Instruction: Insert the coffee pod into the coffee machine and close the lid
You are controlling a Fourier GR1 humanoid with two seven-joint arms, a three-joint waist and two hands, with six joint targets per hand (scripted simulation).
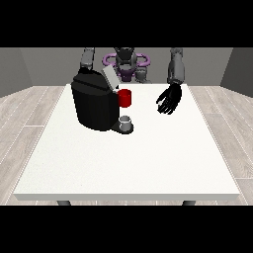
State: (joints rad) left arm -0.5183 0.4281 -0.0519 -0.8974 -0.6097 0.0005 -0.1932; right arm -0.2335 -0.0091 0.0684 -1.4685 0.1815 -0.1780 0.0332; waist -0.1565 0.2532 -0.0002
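Black coffee machine (94, 104), lid (109, 76) raised, left of centre on the white surface (123, 163). Grey thing (126, 120) at its base, a cup. The hand at the view's right (169, 99) is shown relaxed, holding nothing; the other is hidden, and the lid is best left raised until loading.

The hand at the view's right (169, 100) hangs, fingers relaxed.

The black coffee machine (95, 105) fills the table's (128, 168) upper left, its grey lid (110, 77) tilted up, a red thing at the machine (125, 98) jutting right. The hand at the view's right (169, 100) hangs beside open white tabletop; the whole lower half lies open.
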